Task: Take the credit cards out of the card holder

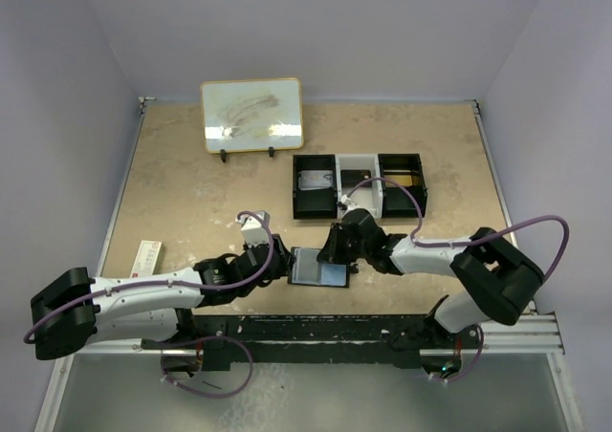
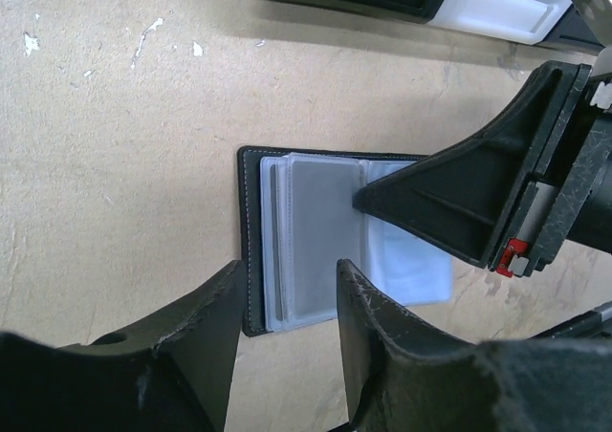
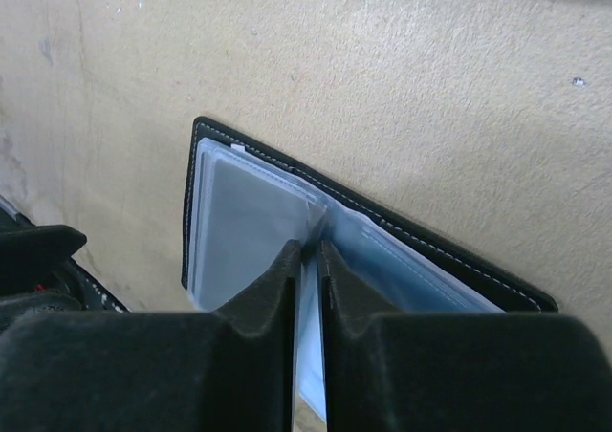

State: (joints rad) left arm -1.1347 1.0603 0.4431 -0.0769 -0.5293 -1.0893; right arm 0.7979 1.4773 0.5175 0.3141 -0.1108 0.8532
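Note:
The black card holder (image 1: 318, 268) lies open and flat on the tan table between the two arms. Its clear sleeves face up, and a grey card (image 2: 320, 231) shows through the left sleeve. My right gripper (image 1: 335, 250) comes down onto the fold. In the right wrist view it (image 3: 308, 248) is shut on one thin clear sleeve that stands up from the holder (image 3: 430, 246). My left gripper (image 2: 287, 270) is open at the holder's near left corner (image 2: 251, 241). It touches nothing, and the corner shows between its fingers.
A black-and-white three-compartment tray (image 1: 382, 195) stands just behind the holder, close to the right arm. A small whiteboard (image 1: 252, 115) leans at the back left. A white strip with red marks (image 1: 146, 258) lies at the left edge.

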